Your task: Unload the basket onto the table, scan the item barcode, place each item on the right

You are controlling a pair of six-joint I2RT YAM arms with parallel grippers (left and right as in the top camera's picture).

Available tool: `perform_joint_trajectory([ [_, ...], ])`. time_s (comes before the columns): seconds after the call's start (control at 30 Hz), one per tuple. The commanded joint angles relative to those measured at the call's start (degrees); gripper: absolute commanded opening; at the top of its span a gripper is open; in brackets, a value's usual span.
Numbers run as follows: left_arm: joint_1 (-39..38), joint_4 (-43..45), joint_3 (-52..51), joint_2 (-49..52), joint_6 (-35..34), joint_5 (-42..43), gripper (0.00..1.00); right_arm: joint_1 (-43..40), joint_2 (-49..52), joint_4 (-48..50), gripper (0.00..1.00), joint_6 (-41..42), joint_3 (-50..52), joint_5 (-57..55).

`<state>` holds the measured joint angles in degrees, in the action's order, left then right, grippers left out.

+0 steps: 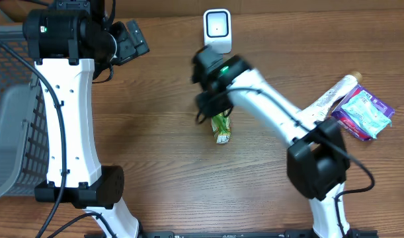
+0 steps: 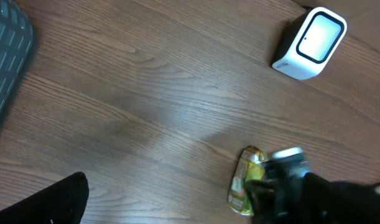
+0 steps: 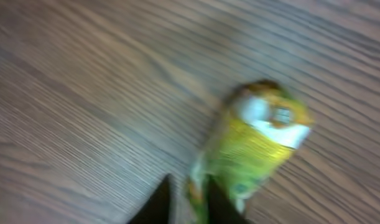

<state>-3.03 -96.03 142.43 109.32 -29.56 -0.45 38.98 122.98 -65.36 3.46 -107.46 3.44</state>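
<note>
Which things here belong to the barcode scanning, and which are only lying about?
For the job:
- green packet
- scanner
- right hand, at the green packet

Lying about:
- tube
- blue packet
- basket
- left hand, open, far from the green packet

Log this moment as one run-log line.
left tool: open, empty | right tool: moving just above green-yellow foil packet | white box-shaped scanner: apart from packet
</note>
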Motion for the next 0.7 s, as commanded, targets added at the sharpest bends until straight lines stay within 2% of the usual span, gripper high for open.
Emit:
perform_joint_trajectory([
  [0.0, 0.0, 0.07, -0.24, 0.09, 0.66, 0.24, 0.99, 2.4, 2.27, 1.03, 0.08, 1.33, 0.81, -7.45],
  [0.4, 0.0, 0.07, -0.26, 0.09, 0.66, 0.24, 0.99, 1.36, 5.6, -0.98, 0.04, 2.45, 0.63, -10.34],
  [0.67, 0.0, 0.07, -0.26, 0.09, 0.66, 0.24, 1.0, -5.75, 5.62, -4.02, 0.04, 2.54, 0.48, -6.32],
])
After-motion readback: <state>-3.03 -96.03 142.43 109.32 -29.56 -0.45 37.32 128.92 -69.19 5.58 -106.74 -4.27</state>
